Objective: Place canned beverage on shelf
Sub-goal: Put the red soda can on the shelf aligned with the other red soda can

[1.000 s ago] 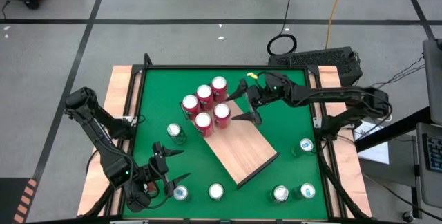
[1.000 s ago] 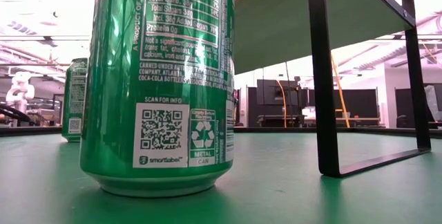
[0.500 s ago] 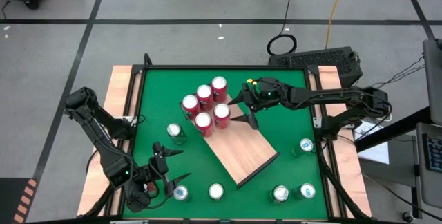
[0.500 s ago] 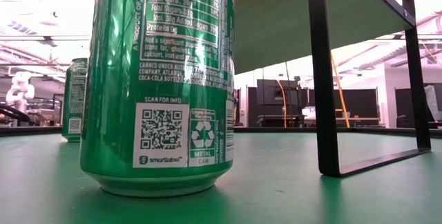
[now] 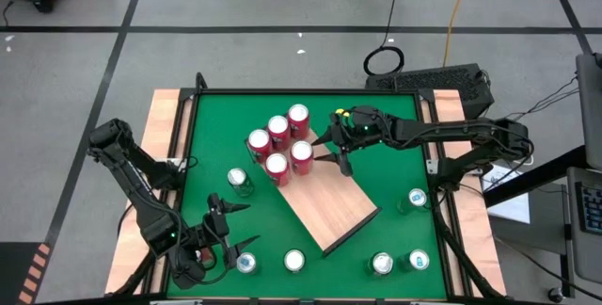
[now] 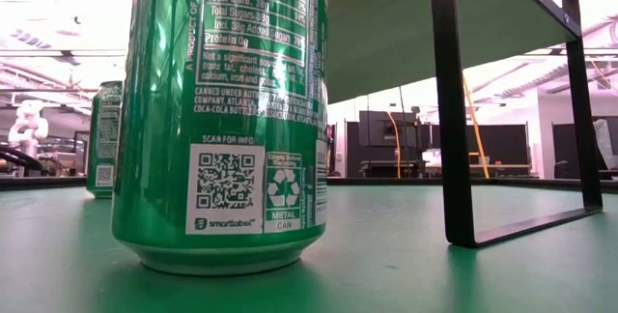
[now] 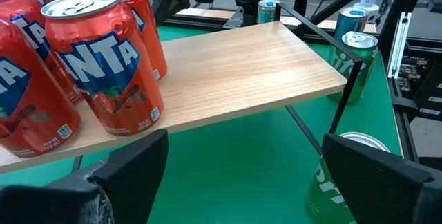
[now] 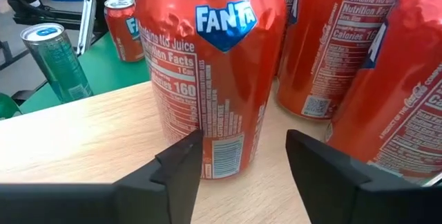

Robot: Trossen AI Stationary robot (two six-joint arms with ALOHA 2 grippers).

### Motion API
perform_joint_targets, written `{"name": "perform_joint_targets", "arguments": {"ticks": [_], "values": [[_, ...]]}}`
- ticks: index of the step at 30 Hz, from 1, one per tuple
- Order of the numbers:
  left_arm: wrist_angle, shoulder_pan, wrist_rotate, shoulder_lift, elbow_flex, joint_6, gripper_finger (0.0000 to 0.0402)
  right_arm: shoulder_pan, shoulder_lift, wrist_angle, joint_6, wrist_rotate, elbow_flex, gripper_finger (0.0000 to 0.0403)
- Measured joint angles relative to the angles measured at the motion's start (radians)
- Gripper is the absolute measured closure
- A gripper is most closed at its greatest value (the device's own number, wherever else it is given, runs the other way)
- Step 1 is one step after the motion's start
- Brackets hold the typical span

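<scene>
The right gripper (image 5: 331, 152) hangs over the shelf (image 5: 329, 201) just beside the cluster of five red cans (image 5: 279, 145) at the shelf's far end, and its jaws have narrowed from wide to partly spread — with nothing between them. In the right wrist view the nearest red can (image 8: 210, 72) stands free ahead of the fingers. That suggests a finished placement, not a grasp. The left gripper (image 5: 234, 226) waits by the worktop's near-left corner, jaws spread, a green can (image 5: 246, 264) beside it — likely next

Red Fanta cans (image 5: 280, 144) crowd a pale wood-grain shelf (image 5: 329, 203) above a green counter (image 5: 395, 168) dotted with green cans (image 5: 241, 182).
</scene>
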Motion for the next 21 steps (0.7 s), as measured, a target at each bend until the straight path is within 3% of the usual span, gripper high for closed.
{"name": "perform_joint_targets", "arguments": {"ticks": [18,21], "values": [[0.000,0.001,0.000,0.000,0.000,0.001,0.0020,0.000,0.000,0.049,-0.032,0.002,0.000,0.0232],[0.000,0.001,0.000,0.000,0.000,0.001,0.0020,0.000,0.000,0.046,-0.040,0.057,0.000,0.0232]]}}
